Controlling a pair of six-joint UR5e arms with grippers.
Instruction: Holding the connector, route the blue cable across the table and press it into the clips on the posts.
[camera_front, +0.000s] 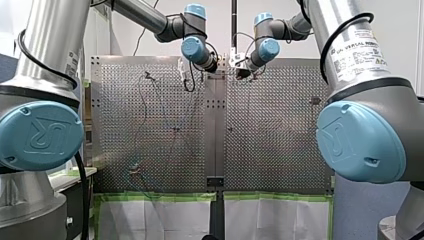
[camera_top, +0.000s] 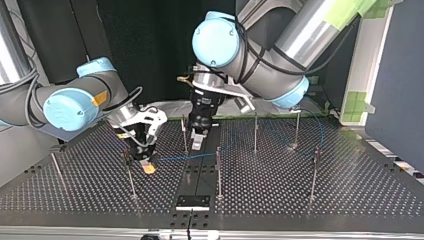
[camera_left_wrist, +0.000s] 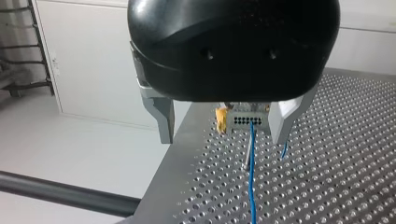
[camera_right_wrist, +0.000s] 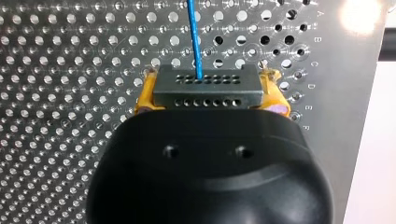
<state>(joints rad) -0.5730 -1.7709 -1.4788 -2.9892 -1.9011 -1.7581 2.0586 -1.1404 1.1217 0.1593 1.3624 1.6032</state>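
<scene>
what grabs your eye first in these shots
The blue cable stands out, running from a dark connector clamped between the yellow pads of my right gripper, at the top view's left. Close by, my left gripper hangs open over the perforated table, among thin upright posts.

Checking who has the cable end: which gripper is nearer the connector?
Right. My right gripper is clamped on the connector; my left gripper hangs open a little way off, not touching it, above the blue cable.
</scene>
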